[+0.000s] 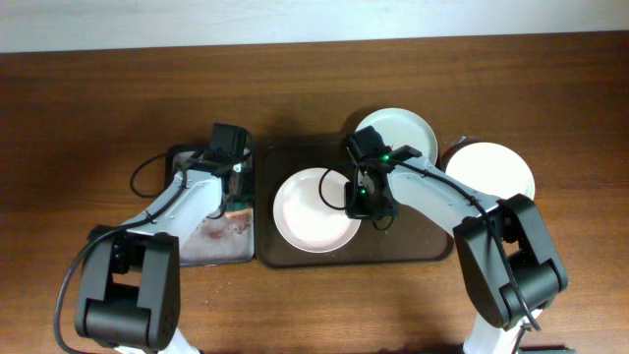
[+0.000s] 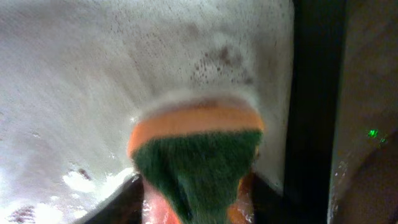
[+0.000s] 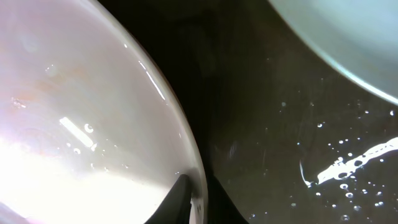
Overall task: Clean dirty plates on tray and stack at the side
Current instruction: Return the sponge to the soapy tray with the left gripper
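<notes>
Evidently the wiping step is in hand. The brown tray [image 1: 423, 251] holds one white plate [image 1: 314, 211] in its left half. The right gripper [image 1: 370, 201] sits at that plate's right rim, near the tray's middle. In the right wrist view a dark fingertip [image 3: 178, 199] lies on the inside of the rim. The other finger is lost against the dark tray floor, so I judge the jaws drawn narrow onto the rim, pinching it.

The plate's bowl looks glossy and wet, with at most a faint pink cast and no red smear that I can make out. White splashes and droplets [image 3: 348, 165] lie on the tray floor beside it.

Just left of the brown tray is the grey metal tray [image 1: 211, 244], its floor filmed with foam and reddish stain. The left gripper [image 1: 229, 165] hovers over it, closed on the sponge [image 2: 196, 155], an orange one with a green scouring face, which fills the space between the jaws.

A mint plate [image 1: 395, 131] lies at the brown tray's far right corner, overlapping the rim. A second white plate [image 1: 491, 172] rests on the table [image 1: 98, 98] to the right of the tray, clear of it. That looks like the start of the stack.

Next, by my reading, either the sponge comes across for a last pass or the pinched plate goes out. Carrying it calls for lifting the rim cleanly, clearing the brown tray's right rim, and setting it squarely on the plate beyond. A wet rim may slip in so thin a pinch.
</notes>
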Available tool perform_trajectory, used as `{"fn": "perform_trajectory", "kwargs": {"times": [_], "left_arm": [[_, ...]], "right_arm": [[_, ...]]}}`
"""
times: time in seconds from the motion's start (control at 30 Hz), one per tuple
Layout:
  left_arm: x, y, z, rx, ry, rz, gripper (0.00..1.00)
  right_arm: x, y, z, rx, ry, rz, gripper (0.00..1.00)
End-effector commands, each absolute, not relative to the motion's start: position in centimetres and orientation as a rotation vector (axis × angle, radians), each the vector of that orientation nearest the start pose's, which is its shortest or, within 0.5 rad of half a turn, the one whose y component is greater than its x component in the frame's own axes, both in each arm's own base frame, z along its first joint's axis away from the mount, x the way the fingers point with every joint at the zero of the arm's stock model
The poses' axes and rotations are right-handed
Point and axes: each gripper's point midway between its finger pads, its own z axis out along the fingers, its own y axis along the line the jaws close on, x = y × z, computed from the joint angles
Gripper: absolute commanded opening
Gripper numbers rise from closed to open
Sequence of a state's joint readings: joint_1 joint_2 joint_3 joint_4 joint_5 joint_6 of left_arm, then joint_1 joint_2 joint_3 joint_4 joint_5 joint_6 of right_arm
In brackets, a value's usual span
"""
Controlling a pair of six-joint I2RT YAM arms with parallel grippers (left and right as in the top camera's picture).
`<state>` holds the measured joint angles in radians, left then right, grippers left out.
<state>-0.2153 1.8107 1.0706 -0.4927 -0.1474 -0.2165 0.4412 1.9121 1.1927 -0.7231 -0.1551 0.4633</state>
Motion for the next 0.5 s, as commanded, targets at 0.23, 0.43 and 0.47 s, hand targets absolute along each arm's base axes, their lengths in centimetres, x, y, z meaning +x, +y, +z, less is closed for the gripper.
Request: {"fn": "perform_trajectory", "kwargs": {"times": [0.23,0.43,0.47], "left_arm": [[34.3,-6.9,0.9,-0.003,2.973,-0.025,0.52],[33.9,-6.8,0.8,-0.002,2.989,-0.02,0.18],[33.8,-6.7,0.8,-0.002,2.995,-0.014,0.0]], "right_arm": [[31.4,17.1,-0.3,0.026,3.096,0.246,0.11],[31.4,17.1,-0.3,0.026,3.096,0.246,0.11],[31.4,17.1,-0.3,0.026,3.096,0.246,0.11]]}}
